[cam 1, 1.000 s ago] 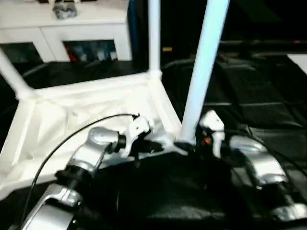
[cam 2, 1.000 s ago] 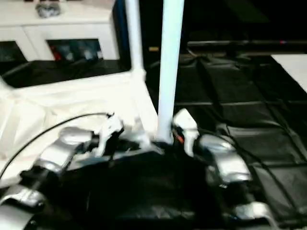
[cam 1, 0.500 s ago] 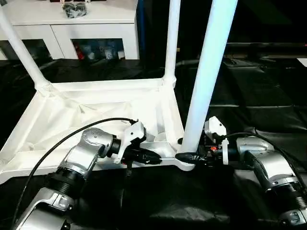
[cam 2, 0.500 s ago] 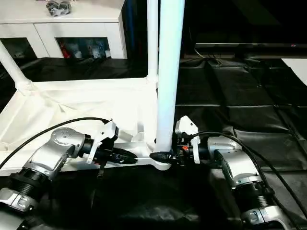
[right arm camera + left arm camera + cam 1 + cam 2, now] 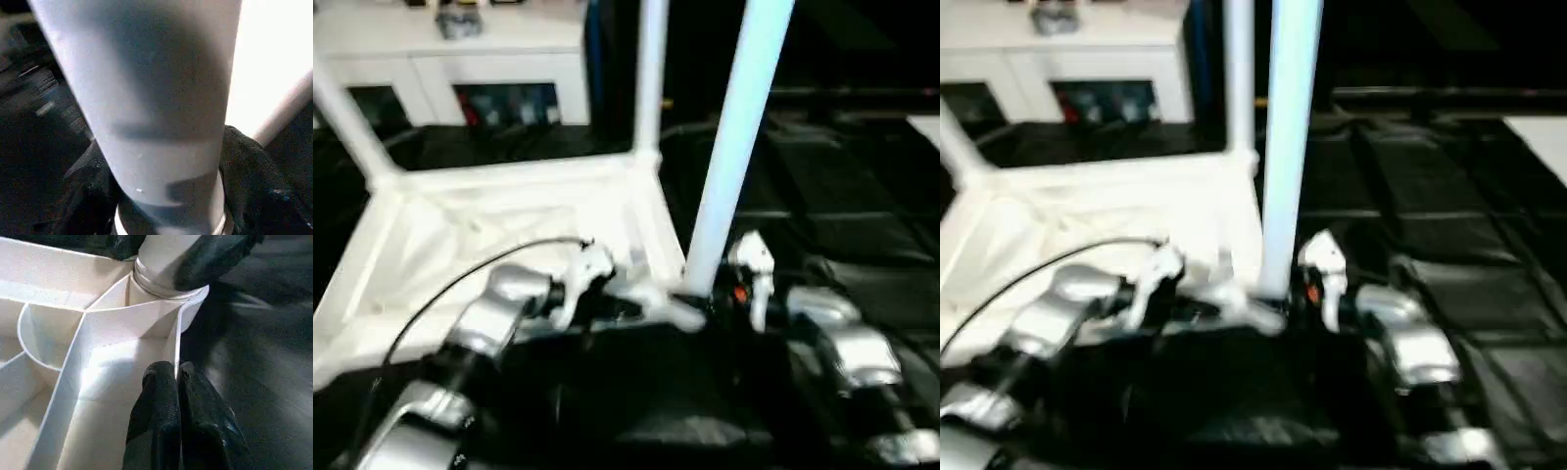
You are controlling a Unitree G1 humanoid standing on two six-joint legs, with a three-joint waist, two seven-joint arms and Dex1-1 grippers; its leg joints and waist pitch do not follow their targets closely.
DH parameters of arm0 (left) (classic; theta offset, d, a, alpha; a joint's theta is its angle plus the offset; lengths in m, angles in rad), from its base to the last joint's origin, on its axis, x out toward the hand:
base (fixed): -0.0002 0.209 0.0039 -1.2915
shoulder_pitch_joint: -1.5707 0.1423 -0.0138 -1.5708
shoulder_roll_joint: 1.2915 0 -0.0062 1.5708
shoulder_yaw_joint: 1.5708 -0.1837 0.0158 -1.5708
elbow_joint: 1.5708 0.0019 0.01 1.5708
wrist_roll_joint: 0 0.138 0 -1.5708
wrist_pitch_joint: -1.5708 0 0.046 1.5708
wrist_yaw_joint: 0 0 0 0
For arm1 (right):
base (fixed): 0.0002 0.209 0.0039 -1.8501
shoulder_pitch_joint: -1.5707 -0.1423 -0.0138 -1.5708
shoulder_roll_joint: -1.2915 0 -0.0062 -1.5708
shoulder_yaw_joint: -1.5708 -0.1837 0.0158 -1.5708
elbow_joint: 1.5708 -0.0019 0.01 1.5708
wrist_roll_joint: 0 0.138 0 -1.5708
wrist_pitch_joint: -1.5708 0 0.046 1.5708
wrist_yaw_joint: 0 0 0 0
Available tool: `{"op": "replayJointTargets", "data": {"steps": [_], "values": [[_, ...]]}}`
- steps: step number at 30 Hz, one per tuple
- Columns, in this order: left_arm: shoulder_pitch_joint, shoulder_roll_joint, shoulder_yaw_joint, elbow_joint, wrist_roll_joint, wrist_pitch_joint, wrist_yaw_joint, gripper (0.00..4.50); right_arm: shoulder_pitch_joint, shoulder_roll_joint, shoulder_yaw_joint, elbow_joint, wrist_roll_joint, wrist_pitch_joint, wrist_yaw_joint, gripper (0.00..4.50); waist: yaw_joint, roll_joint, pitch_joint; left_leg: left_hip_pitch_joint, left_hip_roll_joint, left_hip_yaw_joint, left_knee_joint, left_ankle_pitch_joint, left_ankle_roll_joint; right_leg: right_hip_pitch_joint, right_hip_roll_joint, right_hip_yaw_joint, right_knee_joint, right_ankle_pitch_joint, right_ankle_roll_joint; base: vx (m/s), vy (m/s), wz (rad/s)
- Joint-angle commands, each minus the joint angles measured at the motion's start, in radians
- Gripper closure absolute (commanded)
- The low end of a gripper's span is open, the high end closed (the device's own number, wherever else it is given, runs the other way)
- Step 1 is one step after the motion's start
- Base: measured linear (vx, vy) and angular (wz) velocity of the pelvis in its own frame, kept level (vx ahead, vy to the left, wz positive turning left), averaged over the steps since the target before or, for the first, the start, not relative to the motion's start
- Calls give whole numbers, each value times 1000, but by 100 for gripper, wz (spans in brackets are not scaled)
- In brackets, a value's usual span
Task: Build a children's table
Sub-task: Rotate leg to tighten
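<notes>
The right gripper [image 5: 705,297] has narrowed around the leg [image 5: 729,162]; left gripper [image 5: 178,382] stays clenched on the tabletop [image 5: 421,230] wall.

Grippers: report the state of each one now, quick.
Left gripper: shut on the white plastic tabletop's thin rim wall.
Right gripper: closed around the base of the long white tube leg.

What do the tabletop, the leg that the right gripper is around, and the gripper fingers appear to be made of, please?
The tabletop looks like moulded white plastic with a smooth satin finish: its underside shows thin ribs and a rounded socket. The leg seems a smooth white plastic tube, with a seam ring near its base. The left gripper's fingers look black and matte, slightly grainy, perhaps rubber or plastic.
</notes>
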Motion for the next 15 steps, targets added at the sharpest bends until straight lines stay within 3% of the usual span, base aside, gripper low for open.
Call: {"op": "replayJointTargets", "data": {"steps": [1,5,9,11,12,14,15], "values": [[-52,-44,28,25,15,-13,117,450,-19,43,17,84,-44,4,-124,201,-8,-14,-61,13,27,-18,-70,-207,8,44,-57,32,-85,-266,-212,0,0,0],[-94,-103,36,85,42,-17,251,450,-66,112,11,168,-85,12,-288,201,-15,-13,-64,6,25,-19,-68,-180,27,49,-56,33,-82,-223,-213,0,0,0],[-119,-137,30,130,67,-43,320,450,-114,170,6,233,-112,13,-402,201,-20,-11,-65,8,24,-19,-66,-178,31,48,-56,32,-83,-214,-221,0,0,0],[-135,-160,24,156,74,-61,332,450,-155,209,4,289,-124,-28,-432,201,-28,-12,-66,8,25,-19,-68,-185,26,48,-57,31,-83,-211,-225,0,0,0],[-136,-161,21,158,74,-66,329,450,-161,214,2,296,-117,-33,-427,166,-26,-11,-66,9,25,-19,-67,-186,29,48,-57,31,-83,-207,-227,0,0,0],[-134,-161,18,153,71,-70,317,450,-166,217,-2,297,-107,-33,-415,166,-26,-11,-66,6,27,-19,-67,-179,43,51,-57,33,-80,-176,-233,0,0,0],[-133,-161,17,152,69,-74,311,450,-169,219,-4,300,-101,-34,-410,129,-26,-11,-66,6,27,-18,-66,-175,48,51,-57,33,-78,-162,-238,0,0,0]]}}
